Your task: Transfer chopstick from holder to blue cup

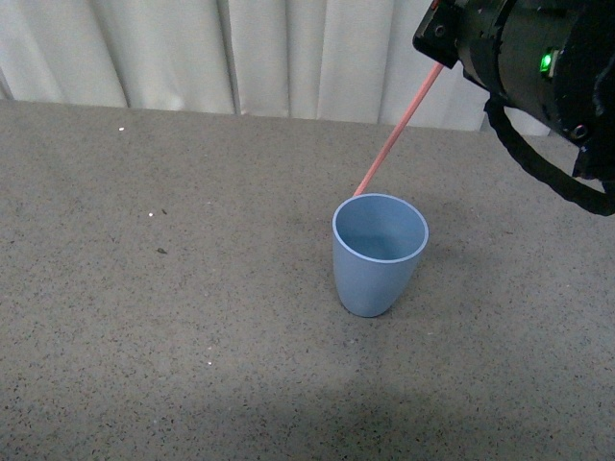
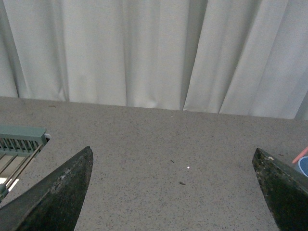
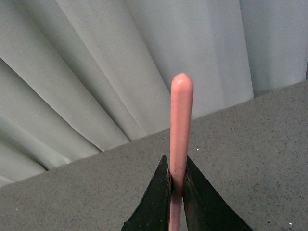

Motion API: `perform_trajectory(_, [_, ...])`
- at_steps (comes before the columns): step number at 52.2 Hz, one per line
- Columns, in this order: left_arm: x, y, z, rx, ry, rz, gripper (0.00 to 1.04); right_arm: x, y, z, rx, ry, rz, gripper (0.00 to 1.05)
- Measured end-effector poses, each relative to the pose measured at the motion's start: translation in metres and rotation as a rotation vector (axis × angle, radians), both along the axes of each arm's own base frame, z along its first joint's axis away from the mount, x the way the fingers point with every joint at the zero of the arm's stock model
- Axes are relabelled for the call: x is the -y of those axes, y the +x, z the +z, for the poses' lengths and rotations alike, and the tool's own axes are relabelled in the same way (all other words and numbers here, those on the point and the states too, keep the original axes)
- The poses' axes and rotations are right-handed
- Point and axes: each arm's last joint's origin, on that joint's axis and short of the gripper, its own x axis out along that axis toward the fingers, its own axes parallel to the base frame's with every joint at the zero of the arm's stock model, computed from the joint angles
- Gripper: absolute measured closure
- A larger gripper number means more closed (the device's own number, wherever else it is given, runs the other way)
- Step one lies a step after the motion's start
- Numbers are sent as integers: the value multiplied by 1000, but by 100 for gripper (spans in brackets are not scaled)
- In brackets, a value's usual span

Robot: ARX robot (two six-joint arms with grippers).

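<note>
The blue cup (image 1: 380, 252) stands upright on the speckled grey table, and its inside looks bare. The salmon-pink chopstick (image 1: 399, 130) slants down from my right gripper (image 3: 176, 169), which is shut on it near one end. In the front view its lower tip ends at the cup's far left rim; whether it touches the rim I cannot tell. My left gripper (image 2: 173, 150) is open over bare table, with nothing between its fingers. A pale green slatted holder (image 2: 21, 139) shows at the edge of the left wrist view. A sliver of the cup (image 2: 304, 166) shows at the opposite edge.
White curtains (image 1: 240, 53) hang along the table's far edge. The right arm's black body and cable (image 1: 538, 163) fill the upper right of the front view. Speckled table surface (image 1: 144, 317) lies left of and in front of the cup.
</note>
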Motion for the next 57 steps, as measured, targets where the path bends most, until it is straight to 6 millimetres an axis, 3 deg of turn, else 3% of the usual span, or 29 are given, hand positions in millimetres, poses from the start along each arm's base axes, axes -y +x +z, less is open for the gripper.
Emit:
perform_trajectory(11, [0,0,0,0,0,0,7,6,-12,42,120,28,-8,101])
perform_trajectory(15, [0,0,0,0,0,0,7,7,-20,49,138,37,-3,101])
perform_trajectory(33, [0,0,0,0,0,0,7,10,-55,32,102,15,8,101])
perform_trajectory(57, [0,0,0,0,0,0,7,22,-63,19,73,25,-25,101])
